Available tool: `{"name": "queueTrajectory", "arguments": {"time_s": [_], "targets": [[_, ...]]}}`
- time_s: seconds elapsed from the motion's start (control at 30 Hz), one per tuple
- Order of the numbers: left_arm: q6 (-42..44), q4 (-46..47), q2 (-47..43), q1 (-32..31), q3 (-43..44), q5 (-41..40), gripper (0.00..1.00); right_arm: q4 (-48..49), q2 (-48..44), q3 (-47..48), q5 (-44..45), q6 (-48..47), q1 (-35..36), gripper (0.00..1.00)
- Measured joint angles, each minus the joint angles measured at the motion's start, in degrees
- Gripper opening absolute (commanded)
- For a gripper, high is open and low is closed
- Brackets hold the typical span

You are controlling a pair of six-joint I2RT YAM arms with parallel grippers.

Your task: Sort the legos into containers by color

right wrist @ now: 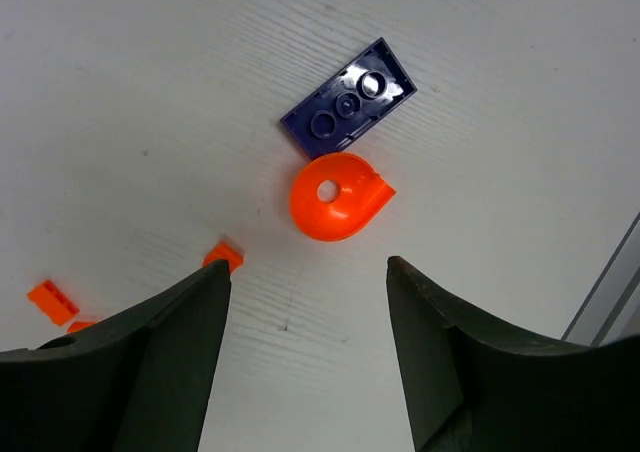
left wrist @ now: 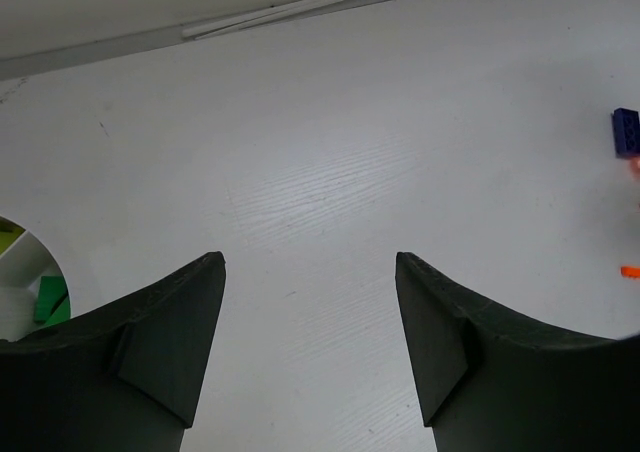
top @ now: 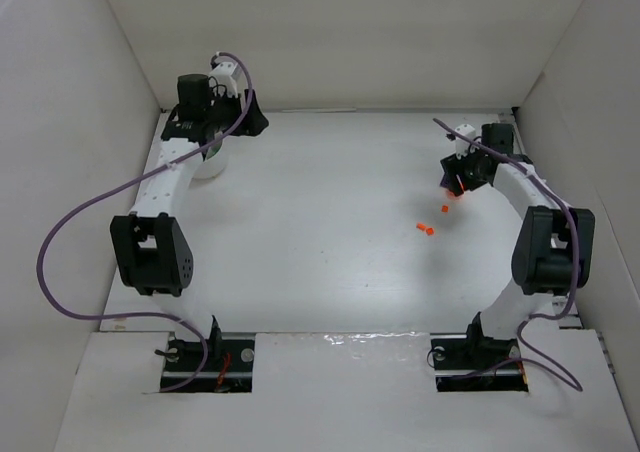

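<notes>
My right gripper (right wrist: 308,262) is open just above the table, nothing between its fingers. Just ahead of it lie a rounded orange lego (right wrist: 338,195) and a dark blue flat lego (right wrist: 347,99), touching each other. A small orange lego (right wrist: 224,256) sits by the left fingertip, and another orange lego (right wrist: 52,302) lies further left. From above, loose orange legos (top: 427,230) show near the right gripper (top: 455,184). My left gripper (left wrist: 310,257) is open and empty at the back left (top: 252,122). The white container (left wrist: 40,257) holds a green lego (left wrist: 50,297); from above this container (top: 212,164) is half hidden under the left arm.
White walls box in the table on the left, back and right. A seam (left wrist: 280,12) runs along the foot of the back wall. Purple cables (top: 60,242) loop off both arms. The dark blue lego (left wrist: 625,132) shows far off in the left wrist view.
</notes>
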Motion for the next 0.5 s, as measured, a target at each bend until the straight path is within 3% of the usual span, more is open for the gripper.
{"name": "queueTrajectory", "arguments": {"time_s": [0.33, 0.5], "targets": [[-1.20, 0.48, 2.60, -0.02, 0.00, -0.22, 0.67, 3.39, 7.39, 1.36, 7.41, 2.64, 3.45, 0.65], [-1.44, 0.59, 3.65, -0.02, 0.07, -0.37, 0.67, 3.80, 10.49, 2.91, 10.34, 3.48, 4.35, 0.56]]}}
